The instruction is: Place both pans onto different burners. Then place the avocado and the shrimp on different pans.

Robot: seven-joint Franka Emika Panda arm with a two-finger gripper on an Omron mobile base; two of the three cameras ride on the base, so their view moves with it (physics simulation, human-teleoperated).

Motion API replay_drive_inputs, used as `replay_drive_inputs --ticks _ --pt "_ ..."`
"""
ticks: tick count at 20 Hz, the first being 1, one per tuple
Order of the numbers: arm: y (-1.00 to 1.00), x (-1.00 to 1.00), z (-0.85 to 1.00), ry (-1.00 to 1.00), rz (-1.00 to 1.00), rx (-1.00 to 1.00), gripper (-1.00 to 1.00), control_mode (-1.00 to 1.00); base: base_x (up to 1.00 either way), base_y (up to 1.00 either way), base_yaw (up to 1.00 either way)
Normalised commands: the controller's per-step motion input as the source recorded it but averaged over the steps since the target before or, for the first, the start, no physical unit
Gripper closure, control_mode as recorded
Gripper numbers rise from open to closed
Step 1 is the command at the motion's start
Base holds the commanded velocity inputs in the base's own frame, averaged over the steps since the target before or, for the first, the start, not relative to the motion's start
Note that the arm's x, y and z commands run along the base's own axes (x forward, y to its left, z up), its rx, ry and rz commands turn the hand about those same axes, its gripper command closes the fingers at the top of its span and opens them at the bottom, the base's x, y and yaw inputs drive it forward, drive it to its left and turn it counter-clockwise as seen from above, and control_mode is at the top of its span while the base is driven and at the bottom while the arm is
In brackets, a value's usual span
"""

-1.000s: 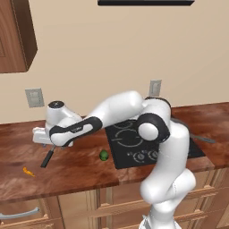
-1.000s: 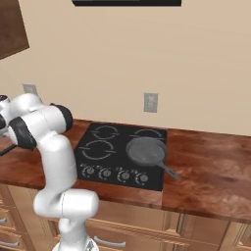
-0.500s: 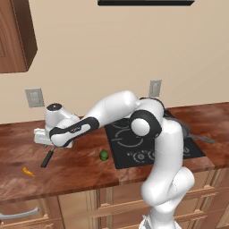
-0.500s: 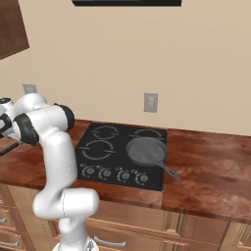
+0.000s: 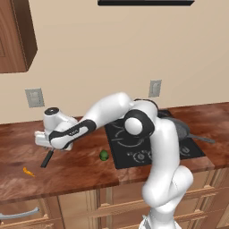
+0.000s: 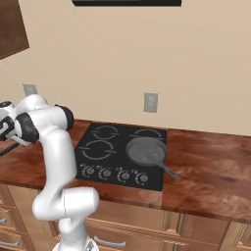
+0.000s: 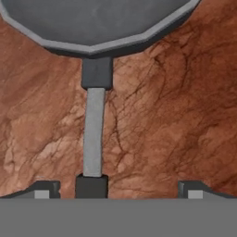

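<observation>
- The gripper (image 7: 115, 190) hangs over the handle (image 7: 94, 132) of the second pan (image 7: 95, 23) on the wooden counter (image 7: 176, 115), fingers spread wide and holding nothing; in the hand view the handle lies left of the midline, closer to the left fingertip (image 7: 42, 190) than to the right one
- Judgement: closing from this offset could nudge the thin handle sideways or catch it near one pad only, so the pan may swivel or tip when lifted
- Gripped far out on the handle, the pan body may sag and slip on the way to the cooktop (image 6: 105, 152)
- The first pan (image 6: 145, 150) already sits on a right-hand burner; carrying the second one across could clip it or its handle, and free burners (image 6: 104, 149) lie on the left
- The avocado (image 5: 103, 155) rests on the counter just left of the cooktop and the shrimp (image 5: 28, 171) lies farther left near the counter's front; a low sweep of the arm could knock the avocado rolling
- Against the earlier left base frames, the hand sits slightly farther left and lower over the handle; pan, avocado and shrimp lie where they did
</observation>
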Motion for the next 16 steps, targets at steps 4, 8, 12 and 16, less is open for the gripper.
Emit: replay_drive_inputs --ticks 4,8,12,16 --pt "0.11 0.19 -0.13 0.0 -0.06 -0.03 -1.0 -1.0 0.0 0.0 0.0" --pt "0.17 0.19 -0.09 0.0 -0.05 -0.02 -1.0 -1.0 0.0 0.0 0.0" --pt "0.16 0.17 -0.15 0.0 -0.05 -0.03 -1.0 -1.0 0.0 0.0 0.0" --pt "0.14 0.18 -0.22 0.0 -0.05 -0.04 -1.0 -1.0 0.0 0.0 0.0"
